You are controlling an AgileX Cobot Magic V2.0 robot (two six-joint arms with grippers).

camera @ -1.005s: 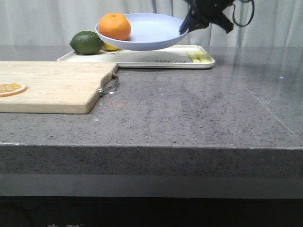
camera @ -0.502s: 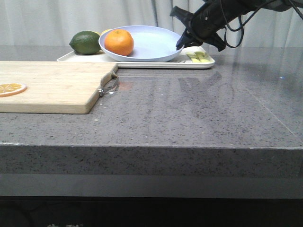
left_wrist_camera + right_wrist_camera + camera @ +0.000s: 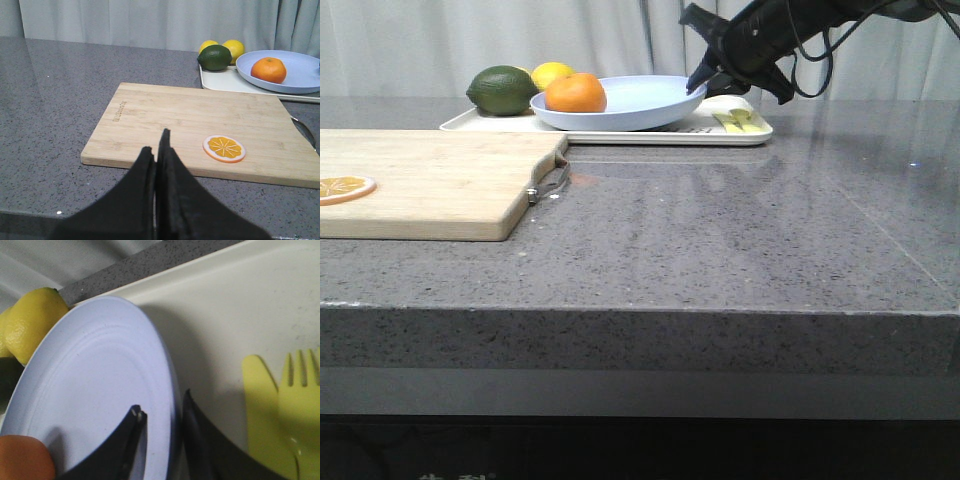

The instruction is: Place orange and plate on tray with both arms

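Front view: the plate (image 3: pixel 625 102) is tilted, its left part down on the tray (image 3: pixel 620 127) at the far side of the table (image 3: pixel 720 240) and its right rim still raised, with the orange (image 3: pixel 576 93) lying inside it toward its left edge. The right gripper (image 3: pixel 698 84) reaches in from the right and straddles the plate's right rim. In the right wrist view one finger lies over the plate's inner surface and the other outside the rim above the tray, with a narrow gap visible on each side of the rim; the pincer reads as slackened rather than clamped, though contact cannot be ruled out. A rim hold of this kind suits a wide, shallow plate, since the low edge is the only part thin enough for the fingers to span. A yellow-green fork (image 3: pixel 300 405) and a matching utensil lie on the tray's right part, just beside the gripper. A lime (image 3: pixel 502 89) and a lemon (image 3: pixel 552 74) sit at the tray's left end. The left gripper (image 3: pixel 156 155) hangs above the near edge of the cutting board (image 3: pixel 200 125), fingers pressed together on nothing, well apart from the tray; an orange slice (image 3: pixel 224 148) lies on the board. Both objects are over the tray, but the plate is not yet fully set down.
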